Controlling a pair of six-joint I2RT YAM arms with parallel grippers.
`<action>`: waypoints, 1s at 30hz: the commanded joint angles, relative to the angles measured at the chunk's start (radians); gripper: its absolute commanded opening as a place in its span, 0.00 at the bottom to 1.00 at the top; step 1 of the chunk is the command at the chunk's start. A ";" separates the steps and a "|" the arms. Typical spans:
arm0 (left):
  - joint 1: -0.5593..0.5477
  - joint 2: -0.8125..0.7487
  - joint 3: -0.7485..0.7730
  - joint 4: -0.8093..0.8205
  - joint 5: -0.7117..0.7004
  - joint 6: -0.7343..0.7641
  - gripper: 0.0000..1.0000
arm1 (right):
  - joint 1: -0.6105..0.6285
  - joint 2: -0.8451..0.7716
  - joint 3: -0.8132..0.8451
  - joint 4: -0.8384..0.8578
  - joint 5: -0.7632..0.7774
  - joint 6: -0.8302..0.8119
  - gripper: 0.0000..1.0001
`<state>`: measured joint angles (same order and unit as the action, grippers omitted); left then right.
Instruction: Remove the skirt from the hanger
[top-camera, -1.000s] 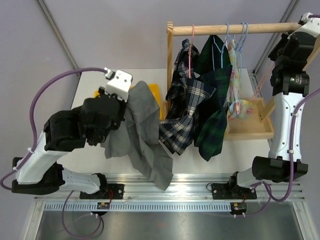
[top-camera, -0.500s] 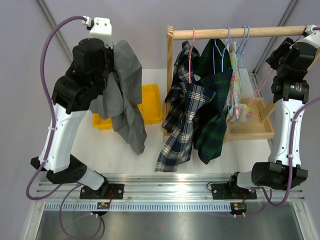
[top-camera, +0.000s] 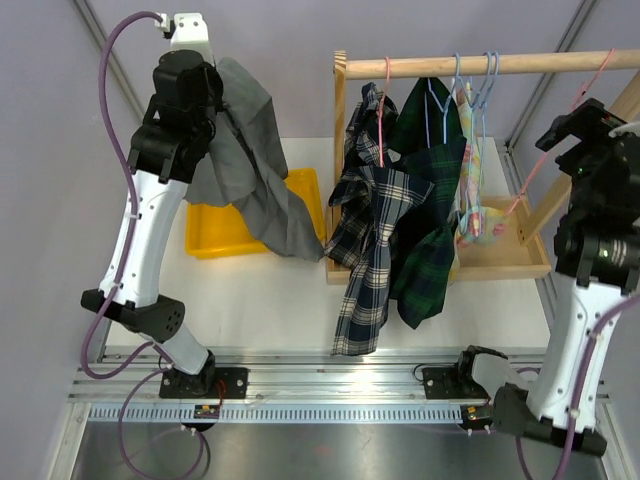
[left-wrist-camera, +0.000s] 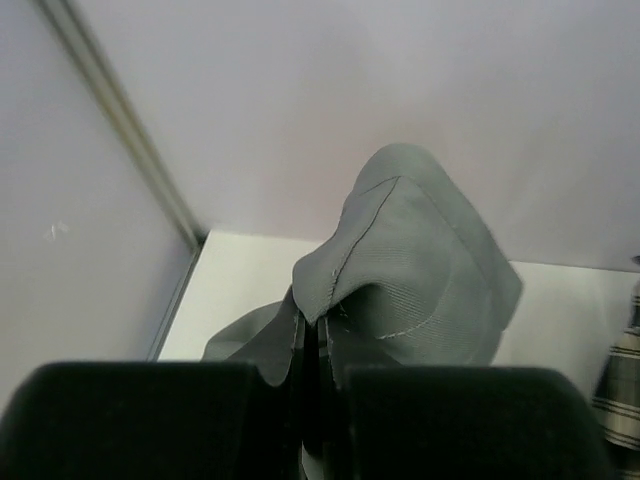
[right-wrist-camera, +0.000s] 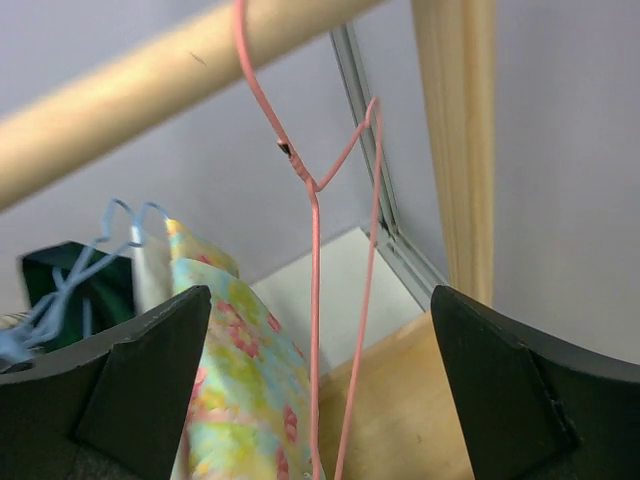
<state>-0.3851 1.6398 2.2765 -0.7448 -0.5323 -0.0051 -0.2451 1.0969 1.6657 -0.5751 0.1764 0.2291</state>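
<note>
The grey skirt (top-camera: 255, 170) is off the pink hanger (top-camera: 590, 85) and hangs from my left gripper (top-camera: 215, 80), which is raised high at the back left. In the left wrist view the jaws (left-wrist-camera: 318, 340) are shut on a fold of the skirt (left-wrist-camera: 420, 270). The bare pink wire hanger (right-wrist-camera: 313, 300) hangs by its hook from the wooden rod (top-camera: 480, 62) at the right end. My right gripper (right-wrist-camera: 320, 295) stands wide open just in front of the hanger, its fingers on either side and clear of the wire.
A yellow bin (top-camera: 225, 235) lies on the table under the grey skirt's hem. On the wooden rack hang a navy-and-white plaid garment (top-camera: 370, 230), a dark green plaid one (top-camera: 430, 210) and a floral one (top-camera: 470, 215) on blue hangers. The rack's wooden tray (top-camera: 500, 262) sits below.
My left arm swung up and back, carrying the grey skirt from the table's front to above the yellow bin. My right gripper opened and drew back from the rod's end.
</note>
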 joint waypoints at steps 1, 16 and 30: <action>0.069 -0.023 -0.148 0.125 0.009 -0.059 0.00 | -0.003 -0.112 -0.003 -0.005 0.037 -0.013 0.99; 0.131 -0.305 -0.676 0.013 0.193 -0.292 0.99 | -0.003 -0.080 0.138 0.035 -0.610 0.094 0.86; 0.114 -0.733 -1.196 0.047 0.216 -0.220 0.99 | -0.002 0.096 0.063 0.030 -0.713 0.131 0.64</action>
<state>-0.2707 0.9092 1.1152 -0.7547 -0.3325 -0.2539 -0.2459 1.2247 1.7309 -0.5747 -0.4953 0.3462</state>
